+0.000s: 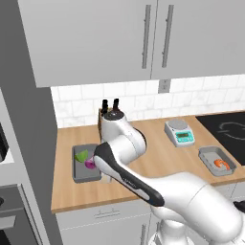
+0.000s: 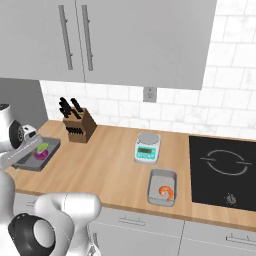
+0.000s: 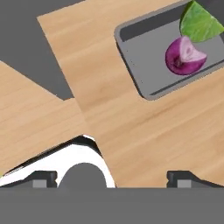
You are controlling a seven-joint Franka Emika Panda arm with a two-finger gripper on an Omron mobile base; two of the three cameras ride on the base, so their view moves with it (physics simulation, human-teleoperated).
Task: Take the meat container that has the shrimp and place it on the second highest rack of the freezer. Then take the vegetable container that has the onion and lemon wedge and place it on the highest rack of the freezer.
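Fingers (image 3: pixel 38 178) of your arm spread wide, gripping nothing, above the bench (image 3: pixel 131 127) beside the onion (image 3: pixel 184 55) tray (image 3: pixel 144 57).

The desk (image 1: pixel 158 158) looks like pale wood with fine straight grain and a matt finish. The vegetable container (image 3: pixel 148 57) seems smooth matt grey plastic or metal; the meat container (image 2: pixel 162 180) looks alike. The onion (image 3: pixel 183 57) has a glossy magenta skin, the lemon wedge (image 3: pixel 201 22) a dull green one. The wall tiles (image 2: pixel 230 100) look like faintly veined white marble, and the cooktop (image 2: pixel 225 170) like glossy black glass.
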